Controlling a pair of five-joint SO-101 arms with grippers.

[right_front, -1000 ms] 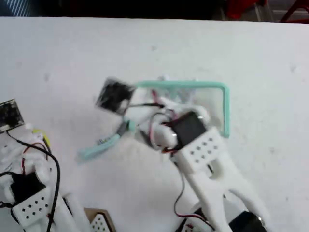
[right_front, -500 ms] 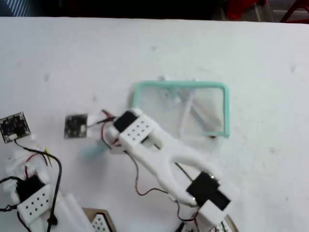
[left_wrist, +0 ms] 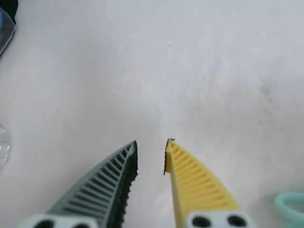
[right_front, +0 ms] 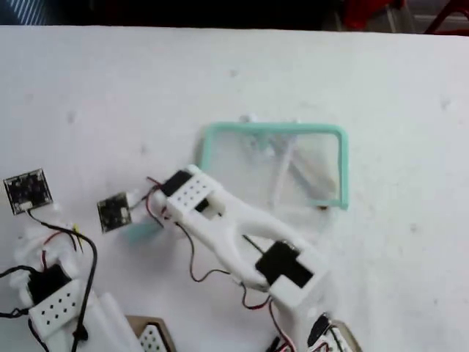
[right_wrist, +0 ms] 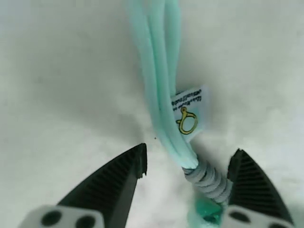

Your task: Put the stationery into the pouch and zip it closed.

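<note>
Over the bench, seen from above, the right arm stretches leftward away from the teal-rimmed pouch and ends at a teal cord lying right at the pouch's left edge. At the right wrist, the right pincer stands wide apart, straddling the cord's strands next to a grey ribbed collar. Closing beside that collar, with all strands gathered between the jaws, should keep the cord from slipping out. At the left wrist, the left pincer hangs narrowly parted over bare bench, clamping nothing.
</note>
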